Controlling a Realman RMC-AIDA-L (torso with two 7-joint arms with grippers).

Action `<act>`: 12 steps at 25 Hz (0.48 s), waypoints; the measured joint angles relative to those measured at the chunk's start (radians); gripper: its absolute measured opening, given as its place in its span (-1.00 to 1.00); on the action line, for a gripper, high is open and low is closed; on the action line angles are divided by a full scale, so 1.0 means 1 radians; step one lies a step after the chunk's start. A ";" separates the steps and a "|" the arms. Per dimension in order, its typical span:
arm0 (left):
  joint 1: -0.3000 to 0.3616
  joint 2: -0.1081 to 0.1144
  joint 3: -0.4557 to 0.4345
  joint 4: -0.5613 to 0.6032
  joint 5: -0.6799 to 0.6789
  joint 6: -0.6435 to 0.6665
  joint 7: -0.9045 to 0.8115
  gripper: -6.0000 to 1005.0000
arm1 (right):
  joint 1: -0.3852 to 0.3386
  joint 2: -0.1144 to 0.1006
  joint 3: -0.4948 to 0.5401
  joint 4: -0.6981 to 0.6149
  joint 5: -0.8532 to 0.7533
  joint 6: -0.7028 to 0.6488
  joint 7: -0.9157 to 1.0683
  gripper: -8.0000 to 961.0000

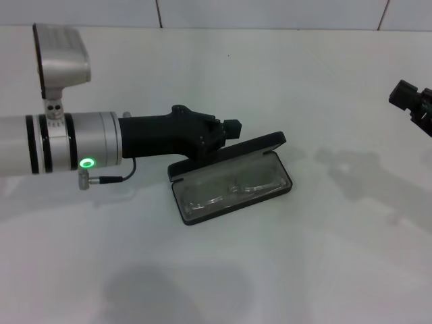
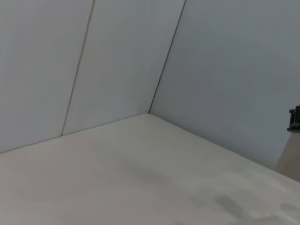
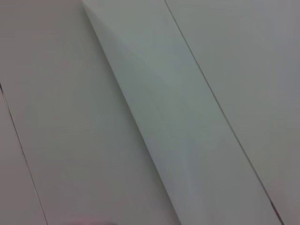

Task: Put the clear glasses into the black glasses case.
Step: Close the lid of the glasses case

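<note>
While the left end effector (image 1: 226,131) is reaching over the raised lid of the black glasses case (image 1: 233,177), its fingers shut, the clear glasses (image 1: 229,190) are lying inside that case, and the right end effector (image 1: 413,102) is hanging well right of it.

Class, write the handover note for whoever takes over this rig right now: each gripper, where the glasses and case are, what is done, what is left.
Left gripper: reaching in from the left, at the raised lid of the black glasses case; fingers shut.
Right gripper: off at the far right, away from the case.
Clear glasses: lying inside the open case, on the white table.
Done: glasses are in the case.
Left: lid is still up; probably close it, then withdraw the left arm.
</note>
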 joint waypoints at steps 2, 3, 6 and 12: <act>0.000 0.000 0.000 -0.024 -0.019 0.000 0.016 -0.98 | 0.000 0.001 0.000 0.008 0.000 -0.001 0.000 -0.83; 0.000 0.000 0.000 -0.035 -0.030 0.000 0.029 -0.98 | 0.000 0.001 0.000 0.012 0.000 -0.002 0.000 -0.83; 0.003 0.000 -0.002 -0.042 -0.037 -0.001 0.040 -0.98 | 0.000 0.001 0.000 0.018 0.000 -0.004 0.000 -0.83; -0.002 0.002 0.000 -0.044 -0.053 -0.037 0.037 -0.98 | 0.000 0.004 0.000 0.019 0.000 -0.008 0.001 -0.83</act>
